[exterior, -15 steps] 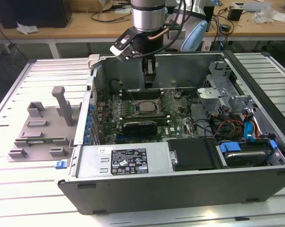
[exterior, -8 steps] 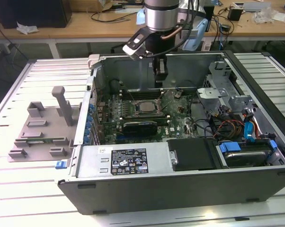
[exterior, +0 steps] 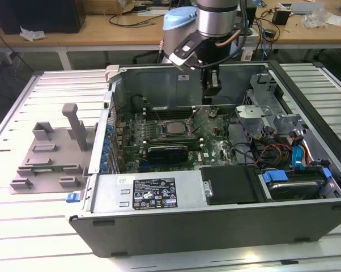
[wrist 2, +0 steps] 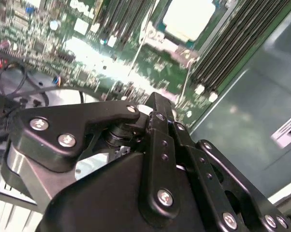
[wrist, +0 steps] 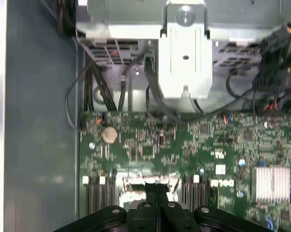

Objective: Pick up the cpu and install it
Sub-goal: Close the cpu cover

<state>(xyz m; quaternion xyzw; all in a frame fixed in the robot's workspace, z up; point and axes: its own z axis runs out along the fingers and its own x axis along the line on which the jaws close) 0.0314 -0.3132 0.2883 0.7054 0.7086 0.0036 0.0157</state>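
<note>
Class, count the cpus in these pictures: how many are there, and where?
1. The cpu lies in the socket on the motherboard inside the case, to the exterior view's left of the gripper. Another could lie hidden elsewhere in the case.

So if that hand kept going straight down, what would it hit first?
Probably the green motherboard, a little to the exterior view's right of the cpu, not the cpu itself. The hand hangs above that spot, though depth is hard to judge.
</note>
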